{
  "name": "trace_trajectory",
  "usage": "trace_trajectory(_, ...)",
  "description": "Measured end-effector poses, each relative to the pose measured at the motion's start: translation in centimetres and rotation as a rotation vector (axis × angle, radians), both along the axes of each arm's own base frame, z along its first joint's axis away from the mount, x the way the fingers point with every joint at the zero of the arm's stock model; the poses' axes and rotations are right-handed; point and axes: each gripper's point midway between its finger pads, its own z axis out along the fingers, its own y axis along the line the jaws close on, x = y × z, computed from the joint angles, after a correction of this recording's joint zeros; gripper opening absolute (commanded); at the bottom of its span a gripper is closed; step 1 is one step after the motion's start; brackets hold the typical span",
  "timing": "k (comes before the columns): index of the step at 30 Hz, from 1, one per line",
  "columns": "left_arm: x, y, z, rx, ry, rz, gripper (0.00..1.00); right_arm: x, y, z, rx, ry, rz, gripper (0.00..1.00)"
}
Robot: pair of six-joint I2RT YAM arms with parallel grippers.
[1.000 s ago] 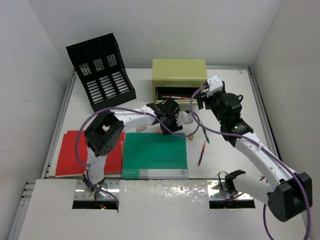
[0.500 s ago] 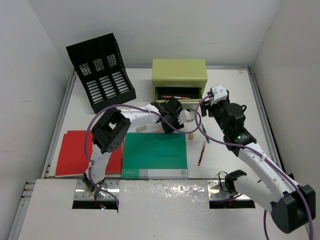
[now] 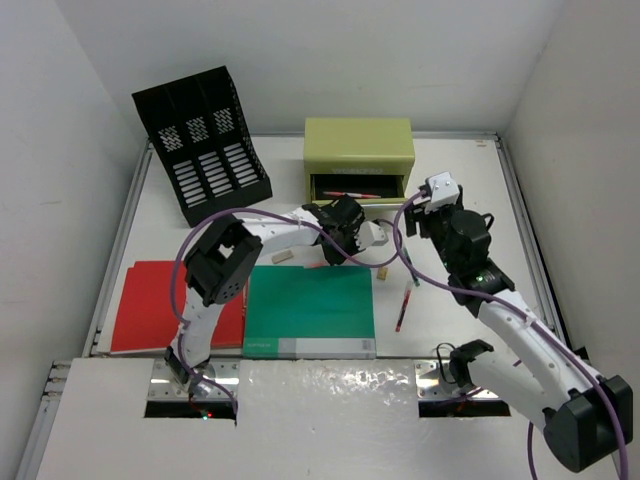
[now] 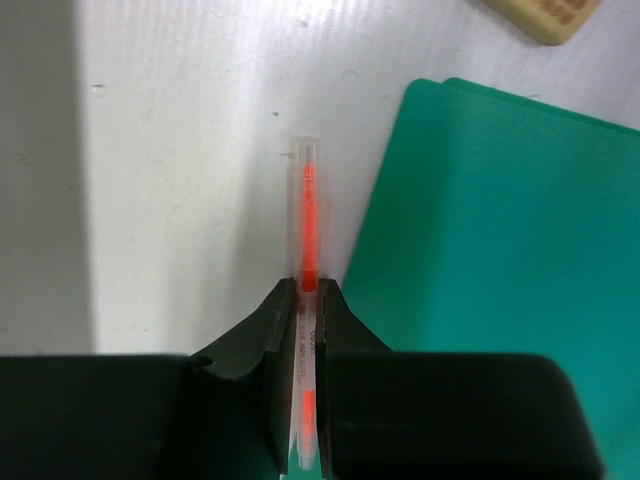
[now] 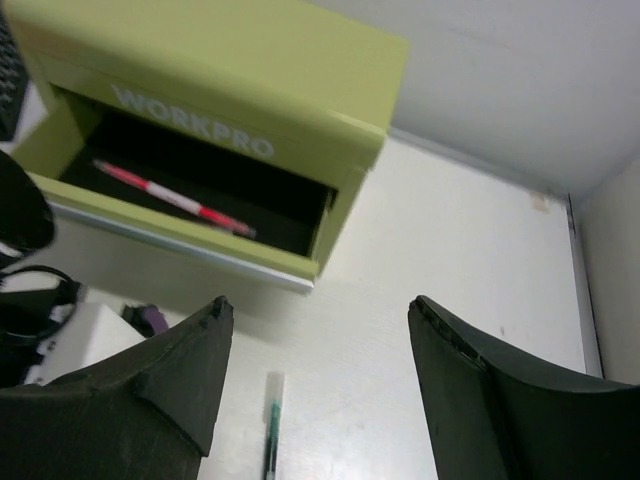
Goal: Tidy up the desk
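Note:
On the white desk (image 3: 470, 180), my left gripper (image 3: 338, 243) is shut on a clear pen with a red-orange core (image 4: 308, 210). The pen lies on the desk along the back edge of the green folder (image 4: 500, 250) and runs straight out from the gripper's (image 4: 308, 290) jaws. My right gripper (image 5: 320, 310) stands open and empty above the desk, in front of the olive-green drawer box (image 5: 230, 60). The box's drawer is open, with a red pen (image 5: 170, 198) inside. A green pen (image 5: 270, 440) lies below the right gripper (image 3: 412, 218).
A black mesh file rack (image 3: 205, 145) stands at the back left. A red folder (image 3: 150, 305) lies at the front left beside the green folder (image 3: 310, 310). A red pen (image 3: 402, 310) and two small erasers (image 3: 382, 272) (image 3: 281, 256) lie on the desk. Grey rails edge the desk.
My left gripper has closed on the red-orange pen beside the green folder. My right arm has shifted slightly to the right, away from the drawer, still open.

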Motion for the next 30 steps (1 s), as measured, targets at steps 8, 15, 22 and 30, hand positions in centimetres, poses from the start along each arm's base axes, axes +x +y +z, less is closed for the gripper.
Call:
trace_trajectory(8,-1.7,0.1,4.3,-0.078,0.001,-0.010,0.00,0.3,-7.0,-2.7,0.136,0.140,-0.310,0.67)
trace_trajectory(15,-2.3,-1.0,19.3,-0.361,-0.187,-0.036,0.00,0.2,-8.3,-3.8,0.219,0.173,-0.378,0.68)
trace_trajectory(22,1.7,-2.2,28.7,-0.454,-0.430,-0.005,0.00,0.8,-6.9,-8.3,0.242,0.334,-0.330,0.68)
trace_trajectory(30,9.0,-5.1,19.3,-0.227,-0.463,0.032,0.00,0.0,-4.9,-13.1,0.289,0.489,-0.266,0.66)
